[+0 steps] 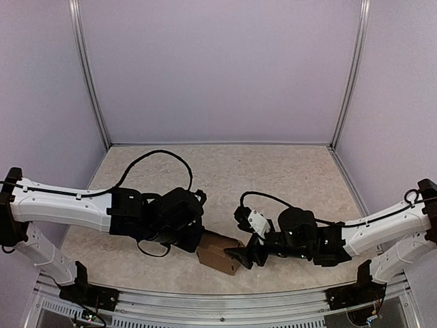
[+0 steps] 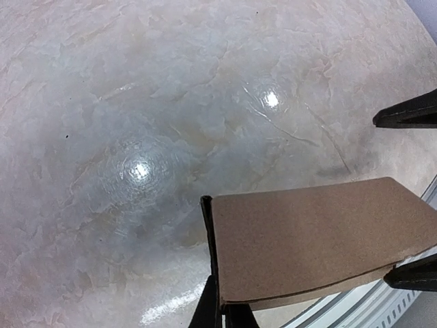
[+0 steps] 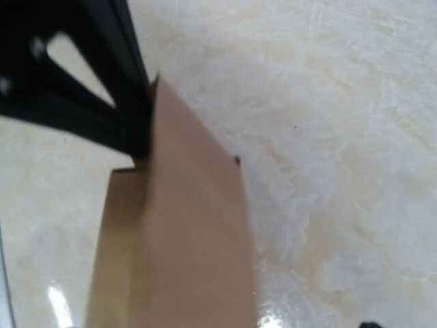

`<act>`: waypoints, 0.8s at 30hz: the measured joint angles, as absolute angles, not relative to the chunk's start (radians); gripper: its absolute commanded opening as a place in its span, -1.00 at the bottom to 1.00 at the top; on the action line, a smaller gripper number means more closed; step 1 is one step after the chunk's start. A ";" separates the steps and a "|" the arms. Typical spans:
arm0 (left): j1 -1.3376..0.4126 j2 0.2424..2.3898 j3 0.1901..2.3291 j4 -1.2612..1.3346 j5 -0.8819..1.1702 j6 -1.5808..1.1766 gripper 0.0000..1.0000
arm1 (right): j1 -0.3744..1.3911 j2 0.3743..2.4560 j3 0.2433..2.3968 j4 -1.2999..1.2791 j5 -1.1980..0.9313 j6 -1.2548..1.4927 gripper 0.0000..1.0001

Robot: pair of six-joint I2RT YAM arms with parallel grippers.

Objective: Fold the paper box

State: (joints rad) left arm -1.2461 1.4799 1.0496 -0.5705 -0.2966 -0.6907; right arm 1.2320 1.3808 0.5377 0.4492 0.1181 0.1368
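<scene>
The paper box point(image 1: 217, 254) lies near the table's point(image 1: 287, 178) front edge, partly hidden beneath both arms. The left gripper point(image 2: 217, 309) is clamped tight on its edge. The right gripper point(image 1: 241, 258) appears spread wide, holding nothing.

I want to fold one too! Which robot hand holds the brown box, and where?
The left gripper pinches the plain brown cardboard paper box by one edge. The right gripper is open.

No readable text or numbers anywhere, even on the paper box point(image 1: 217, 254).
</scene>
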 measured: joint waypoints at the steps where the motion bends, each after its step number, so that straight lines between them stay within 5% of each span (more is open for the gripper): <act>1: -1.246 1.481 1.052 -0.572 -0.297 -0.691 -1.00 | 1.232 1.360 0.538 0.434 0.119 0.142 0.74; 8: -1.247 1.507 1.086 -0.601 -0.305 -0.696 -1.00 | 1.227 1.230 0.553 0.266 0.158 0.184 0.71; 16: -1.246 1.524 1.108 -0.615 -0.304 -0.708 -1.00 | 1.227 1.177 0.665 0.036 0.170 0.253 0.21; 24: -1.235 1.534 1.119 -0.619 -0.304 -0.739 -1.00 | 1.244 1.178 0.782 -0.169 0.201 0.316 -0.03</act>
State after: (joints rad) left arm -1.2354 1.5345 1.1194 -0.6193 -0.3042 -0.7387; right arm 1.2438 1.1782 0.7822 -0.1688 0.2012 0.3164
